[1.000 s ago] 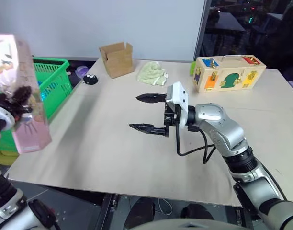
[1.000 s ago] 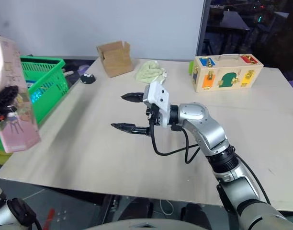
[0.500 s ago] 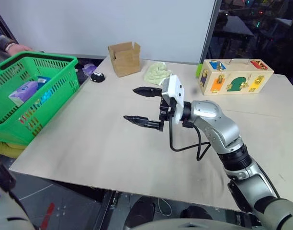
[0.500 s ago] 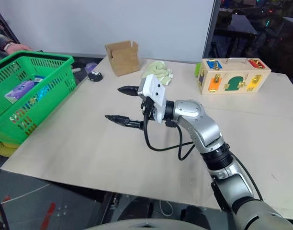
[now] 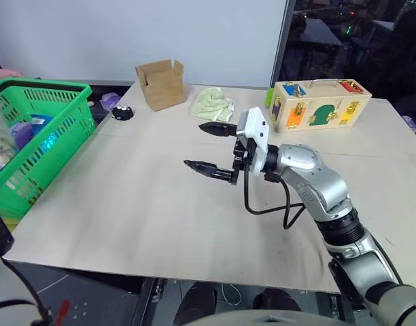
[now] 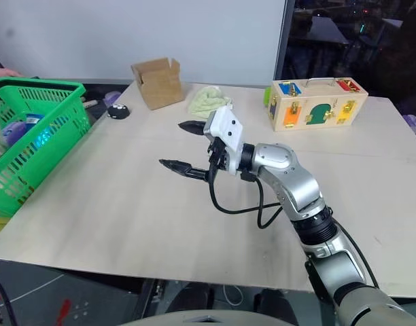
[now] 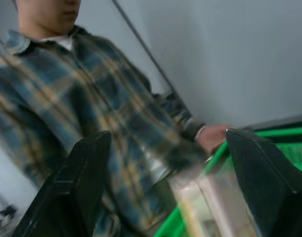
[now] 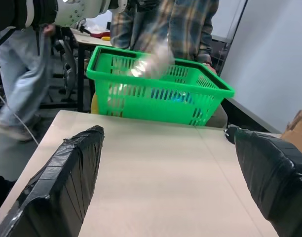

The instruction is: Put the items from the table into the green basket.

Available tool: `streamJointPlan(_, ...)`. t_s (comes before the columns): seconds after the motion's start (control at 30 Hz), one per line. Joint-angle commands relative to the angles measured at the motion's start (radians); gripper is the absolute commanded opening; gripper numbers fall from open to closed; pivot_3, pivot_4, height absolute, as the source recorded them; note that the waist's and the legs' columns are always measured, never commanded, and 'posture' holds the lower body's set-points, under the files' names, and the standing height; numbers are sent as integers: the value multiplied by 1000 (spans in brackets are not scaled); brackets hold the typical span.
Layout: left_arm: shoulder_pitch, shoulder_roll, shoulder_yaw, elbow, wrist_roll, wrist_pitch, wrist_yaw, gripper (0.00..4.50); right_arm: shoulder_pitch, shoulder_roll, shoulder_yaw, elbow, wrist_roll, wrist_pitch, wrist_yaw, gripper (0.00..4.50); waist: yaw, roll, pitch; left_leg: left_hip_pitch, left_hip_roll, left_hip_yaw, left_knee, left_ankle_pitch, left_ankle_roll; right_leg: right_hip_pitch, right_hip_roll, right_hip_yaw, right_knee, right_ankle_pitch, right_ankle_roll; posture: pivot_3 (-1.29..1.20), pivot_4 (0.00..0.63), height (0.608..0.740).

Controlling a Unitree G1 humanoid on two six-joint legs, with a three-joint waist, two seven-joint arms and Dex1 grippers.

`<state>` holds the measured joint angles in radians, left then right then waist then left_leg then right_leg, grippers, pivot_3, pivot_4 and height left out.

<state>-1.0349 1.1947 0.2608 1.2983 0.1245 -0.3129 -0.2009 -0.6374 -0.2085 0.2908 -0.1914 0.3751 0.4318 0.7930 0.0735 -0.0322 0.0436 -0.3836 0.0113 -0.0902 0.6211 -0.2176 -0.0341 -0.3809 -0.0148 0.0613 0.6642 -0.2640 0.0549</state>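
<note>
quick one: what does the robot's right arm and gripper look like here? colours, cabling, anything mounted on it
The right arm has glossy silver-grey shells with black ribbed joint rings. A white boxy module sits at the wrist, and a black cable loops loose from it back along the forearm. The right gripper has two slim black fingers tapering to points; the right wrist view shows them wrapped in black tape.

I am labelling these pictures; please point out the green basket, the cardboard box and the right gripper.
green basket (image 5: pixel 55 87): left eye view, front rim.
cardboard box (image 5: pixel 163 90): left eye view, side wall.
right gripper (image 5: pixel 206 146): left eye view, between fingertips.
</note>
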Motion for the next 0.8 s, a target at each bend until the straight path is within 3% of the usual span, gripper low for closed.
streamJointPlan(0.03,94,-76,96,-166,-186,-10,-220,3992,21,-34,-50,-54,-7,-7,-23,4500,2,0,0,0,0,0,0,0,0,0,0,0,0,0,0,166,0,740)
streamJointPlan(0.17,419,-239,163,-746,-465,284,-422,3992,87,-83,-77,-102,-22,10,-62,4500,-4,0,0,-1,0,1,2,0,0,1,-2,1,0,0,-1,164,0,740)
streamJointPlan(0.3,666,-369,165,-1285,-661,644,-333,3992,156,-130,-131,-136,-75,41,-166,4500,-19,-6,-4,-2,0,3,3,0,0,-1,-3,4,0,1,-2,136,0,740)
streamJointPlan(0.33,699,-402,157,-1383,-718,720,-305,4260,173,-143,-150,-140,-93,50,-195,4500,-24,-6,-4,-1,0,2,3,0,0,-1,-2,4,1,1,-2,117,0,740)
streamJointPlan(0.37,723,-423,144,-1456,-755,780,-285,4500,189,-154,-168,-145,-104,57,-216,4500,-31,-5,-3,-1,1,2,3,0,0,-1,-1,4,1,1,-2,109,0,740)
streamJointPlan(0.5,802,-457,52,-1660,-777,946,-230,4500,287,-220,-232,-215,-125,96,-264,4500,-38,3,-2,1,0,3,2,0,1,1,-1,5,1,1,-2,71,0,740)
streamJointPlan(0.8,1003,-534,32,-1872,-836,1063,-206,4500,512,-297,-347,-401,-115,185,-318,4500,-104,8,-2,2,1,6,3,0,1,2,0,10,-1,0,-1,-40,0,740)
